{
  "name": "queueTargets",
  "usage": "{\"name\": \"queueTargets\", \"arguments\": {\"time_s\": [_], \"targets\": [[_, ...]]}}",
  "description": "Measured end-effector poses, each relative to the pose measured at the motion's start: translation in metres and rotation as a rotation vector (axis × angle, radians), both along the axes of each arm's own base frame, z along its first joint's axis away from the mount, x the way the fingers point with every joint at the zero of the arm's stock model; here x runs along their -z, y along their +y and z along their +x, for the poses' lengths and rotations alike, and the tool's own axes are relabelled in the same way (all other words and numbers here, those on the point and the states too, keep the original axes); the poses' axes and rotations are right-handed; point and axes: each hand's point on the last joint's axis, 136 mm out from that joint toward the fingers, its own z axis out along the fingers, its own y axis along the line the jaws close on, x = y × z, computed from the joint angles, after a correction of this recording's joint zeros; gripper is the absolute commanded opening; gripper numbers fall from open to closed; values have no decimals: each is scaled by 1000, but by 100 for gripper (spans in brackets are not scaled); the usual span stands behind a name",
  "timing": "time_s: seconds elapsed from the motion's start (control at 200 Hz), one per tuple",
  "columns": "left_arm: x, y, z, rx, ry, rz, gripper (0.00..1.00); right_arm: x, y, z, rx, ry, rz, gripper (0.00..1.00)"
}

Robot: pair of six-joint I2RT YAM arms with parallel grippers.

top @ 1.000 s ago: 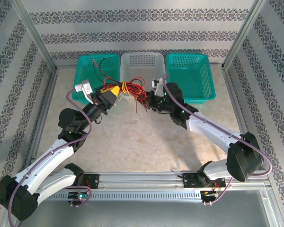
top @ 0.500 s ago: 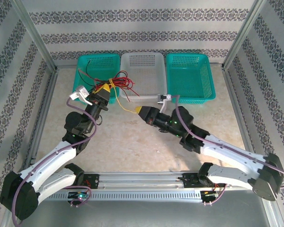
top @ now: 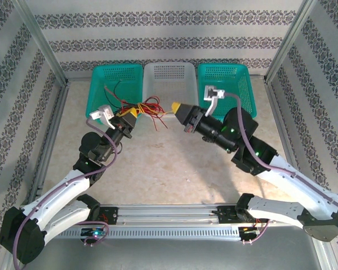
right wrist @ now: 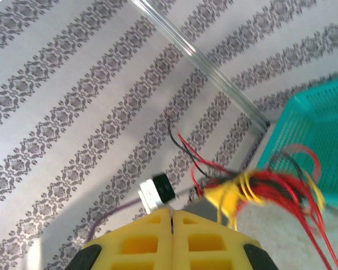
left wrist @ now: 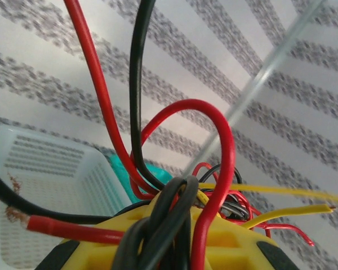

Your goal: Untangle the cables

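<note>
The cables (top: 151, 106) are a tangle of thin red, black and yellow wires hanging just in front of the baskets. My left gripper (top: 129, 113) is shut on the bundle. In the left wrist view, red and black strands (left wrist: 228, 157) loop up between its yellow fingers (left wrist: 253, 247), and yellow ends point right. Loose black and red ends trail over the left teal basket (top: 101, 84). My right gripper (top: 176, 106) is shut a short way right of the tangle, and a yellow wire runs from the tangle to its fingertips (right wrist: 141, 242). From the right wrist, the bundle (right wrist: 270, 188) looks blurred.
A white basket (top: 169, 72) stands between the two teal ones, with the right teal basket (top: 232, 90) behind my right wrist. Patterned walls and metal frame posts (top: 42, 42) close in the table. The tabletop (top: 169, 163) in front of the arms is bare.
My right gripper pulled away from the tangle toward the near side, then rose and swung back right in front of the white basket. The left gripper and the bundle shifted slightly.
</note>
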Motion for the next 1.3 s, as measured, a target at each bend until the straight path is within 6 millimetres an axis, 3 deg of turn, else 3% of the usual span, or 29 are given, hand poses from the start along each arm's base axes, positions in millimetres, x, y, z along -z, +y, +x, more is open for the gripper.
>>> {"name": "queueTargets", "arguments": {"time_s": [0.165, 0.335, 0.46, 0.58, 0.675, 0.859, 0.979, 1.079, 1.174, 1.299], "targets": [[3, -37, -19, 248, 0, 35, 0, -45, -16, 36, 75, -69, -57, 0], [-9, -61, -41, 456, -12, 15, 0, -57, -37, 96, 143, -42, -100, 0], [-34, -71, -54, 581, -34, -44, 0, -35, -45, 142, 159, 26, -120, 0], [-59, -75, -64, 668, -69, -112, 0, 3, -44, 179, 154, 134, -136, 0], [-80, -72, -70, 684, -114, -158, 0, 38, -37, 194, 129, 213, -137, 0], [-114, -44, -69, 517, -211, -219, 0, 121, -2, 183, 50, 369, -147, 0], [-131, -16, -68, 327, -286, -220, 0, 176, 28, 152, -26, 462, -155, 0], [-129, -4, -56, 208, -299, -194, 0, 206, 43, 115, -78, 506, -157, 0], [-119, 5, -38, 99, -272, -161, 0, 221, 31, 91, -67, 528, -144, 0], [-104, 22, -21, -44, -219, -121, 0, 217, -22, 86, 47, 516, -102, 0]]}}
